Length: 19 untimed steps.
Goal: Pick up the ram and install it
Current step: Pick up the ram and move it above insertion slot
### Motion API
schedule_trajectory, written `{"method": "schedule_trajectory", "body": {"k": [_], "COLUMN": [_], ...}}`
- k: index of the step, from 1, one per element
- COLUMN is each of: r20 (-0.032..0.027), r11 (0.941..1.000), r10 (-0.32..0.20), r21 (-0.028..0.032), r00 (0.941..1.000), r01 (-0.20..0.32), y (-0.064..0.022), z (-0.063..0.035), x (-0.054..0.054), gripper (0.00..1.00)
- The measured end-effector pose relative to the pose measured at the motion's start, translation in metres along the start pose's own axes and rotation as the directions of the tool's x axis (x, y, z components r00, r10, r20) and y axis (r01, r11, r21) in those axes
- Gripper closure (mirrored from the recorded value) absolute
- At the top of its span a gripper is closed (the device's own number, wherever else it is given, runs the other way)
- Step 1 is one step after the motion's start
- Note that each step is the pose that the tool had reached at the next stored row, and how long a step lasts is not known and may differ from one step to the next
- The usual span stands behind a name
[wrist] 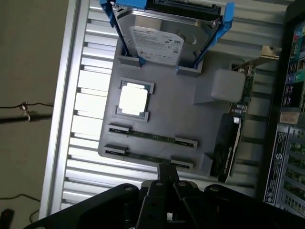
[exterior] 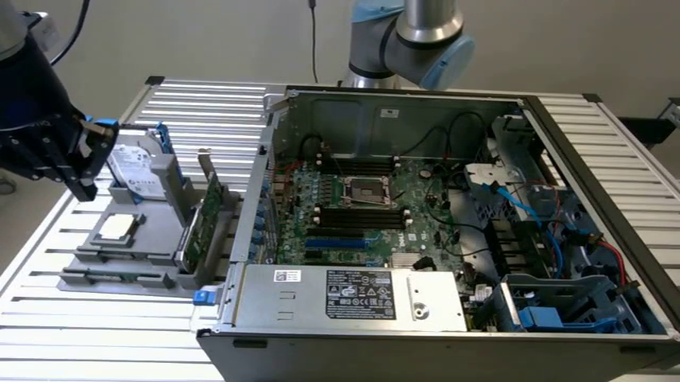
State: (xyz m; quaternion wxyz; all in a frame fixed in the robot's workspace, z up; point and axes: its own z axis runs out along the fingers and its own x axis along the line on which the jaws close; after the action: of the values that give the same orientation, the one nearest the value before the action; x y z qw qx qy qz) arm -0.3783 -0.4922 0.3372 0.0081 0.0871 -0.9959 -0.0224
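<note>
- Slatted metal table (exterior: 95,334) under a plain pale wall carries everything; its edges run out of the exterior view.
- One open computer case (exterior: 447,103) is cut off at the exterior view's right and lower edges. Its one motherboard (exterior: 361,207) lies partly behind black cables and one silver power supply (exterior: 351,294).
- One grey holder (wrist: 190,90) sits just beside the case, on the exterior view's left.
- One hard drive (wrist: 157,40) in a blue bracket leans in the holder; its far end is cut off in the wrist view.
- One square silver processor (wrist: 133,99) lies flat in the holder, so washed out by glare that its surface cannot be read.
- One wide green card (wrist: 246,90) with a metal bracket stands on edge at the holder's case side, seen almost edge-on and partly behind a dark part.
- The ram (wrist: 152,136) is two sticks, edge up in two parallel slots at the holder's end away from the drive. Seen edge-on, their chips are hidden; in the exterior view they are hard to pick out.
- The fingers (wrist: 167,172) are pressed together, grasping nothing. Their tips overlap the nearer stick in the wrist view; they are well above it, not touching it.
- One arm joint (exterior: 420,36) behind the case is cut off at the top.
</note>
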Motion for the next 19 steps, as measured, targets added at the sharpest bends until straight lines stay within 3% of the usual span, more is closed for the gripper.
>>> {"method": "schedule_trajectory", "body": {"k": [4, 9, 14, 19], "r20": [-0.0034, -0.0077, -0.0140, -0.0183], "r11": [0.9973, 0.9867, 0.9680, 0.9413], "r10": [-0.073, -0.163, -0.251, -0.337], "r21": [0.0008, 0.0014, 0.0064, 0.0064], "r00": [0.9973, 0.9867, 0.9680, 0.9412], "r01": [0.073, 0.163, 0.251, 0.338], "y": [0.0000, 0.0000, -0.0001, 0.0000], "z": [0.0001, 0.0002, 0.0002, 0.0004], "x": [0.0000, 0.0000, 0.0002, 0.0002], "gripper": [0.89, 0.89, 0.89, 0.89]}}
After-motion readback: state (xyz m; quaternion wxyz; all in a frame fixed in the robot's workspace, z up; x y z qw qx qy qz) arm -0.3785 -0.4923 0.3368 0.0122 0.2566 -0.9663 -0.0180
